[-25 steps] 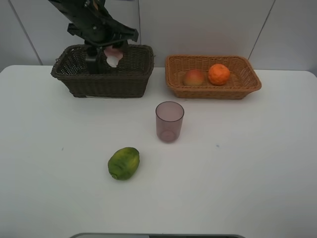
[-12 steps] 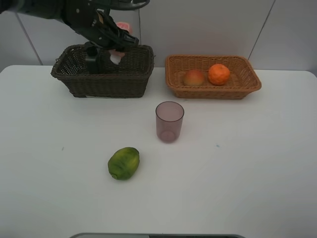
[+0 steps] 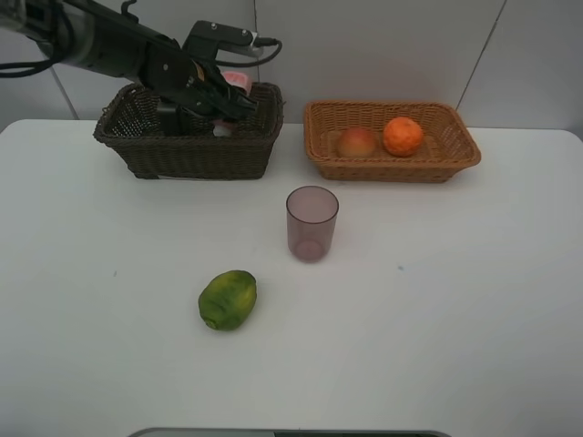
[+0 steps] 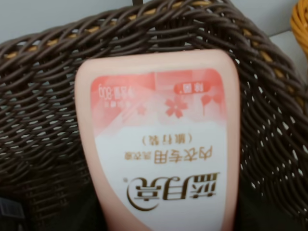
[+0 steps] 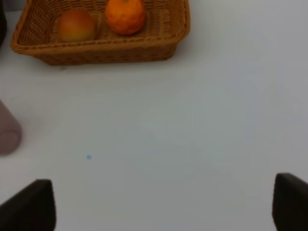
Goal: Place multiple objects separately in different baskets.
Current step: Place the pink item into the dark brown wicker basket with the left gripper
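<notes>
Pink tube [image 4: 156, 144] held over dark brown basket [image 3: 196, 155].
Left gripper [image 3: 223, 96] clamps the tube, jaws partly apart; right gripper [image 5: 163, 207] gapes wide, empty, above the white surface [image 5: 192, 120].

Robot-manipulation lab or test cell, seen from the exterior high cam: a bare white table [image 3: 455, 319] stands against a plain white panelled wall [image 3: 383, 45] w/ dark seams. A black robot arm [image 3: 109, 45] w/ a loose cable [image 3: 266, 47] reaches in at upper left. Staged props, i.e. a dark basket [image 3: 200, 155], a tan basket [image 3: 392, 168], a green fruit [image 3: 228, 299] & a cup [image 3: 311, 223], sit spaced out as test objs.
</notes>
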`<state>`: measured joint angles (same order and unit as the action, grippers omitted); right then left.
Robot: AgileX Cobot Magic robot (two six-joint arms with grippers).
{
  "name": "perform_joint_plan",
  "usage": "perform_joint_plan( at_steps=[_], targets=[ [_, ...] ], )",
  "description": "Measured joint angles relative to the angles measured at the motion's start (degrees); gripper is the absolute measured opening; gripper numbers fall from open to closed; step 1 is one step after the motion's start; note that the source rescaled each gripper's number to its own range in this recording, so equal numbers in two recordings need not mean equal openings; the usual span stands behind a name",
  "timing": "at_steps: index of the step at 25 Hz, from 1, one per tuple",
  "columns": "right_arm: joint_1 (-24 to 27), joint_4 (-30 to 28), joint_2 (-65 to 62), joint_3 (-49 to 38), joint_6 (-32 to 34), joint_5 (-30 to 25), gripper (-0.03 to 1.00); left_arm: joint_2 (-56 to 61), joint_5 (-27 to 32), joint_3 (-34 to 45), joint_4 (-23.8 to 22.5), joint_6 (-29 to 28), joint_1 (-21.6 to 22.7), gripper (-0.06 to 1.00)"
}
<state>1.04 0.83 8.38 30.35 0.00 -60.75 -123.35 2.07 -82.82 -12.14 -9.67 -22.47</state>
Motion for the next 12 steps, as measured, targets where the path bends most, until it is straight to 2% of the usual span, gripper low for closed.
perform_joint_plan(
  at_steps=[10,12],
  targets=[
    [0.0,0.0,0.0,0.0,0.0,0.0,1.0,-0.11,-0.61,0.0,0.0,0.0,0.0,0.62],
    [0.0,0.0,0.0,0.0,0.0,0.0,1.0,-0.11,-0.79,0.0,0.0,0.51,0.0,0.69]
  ],
)
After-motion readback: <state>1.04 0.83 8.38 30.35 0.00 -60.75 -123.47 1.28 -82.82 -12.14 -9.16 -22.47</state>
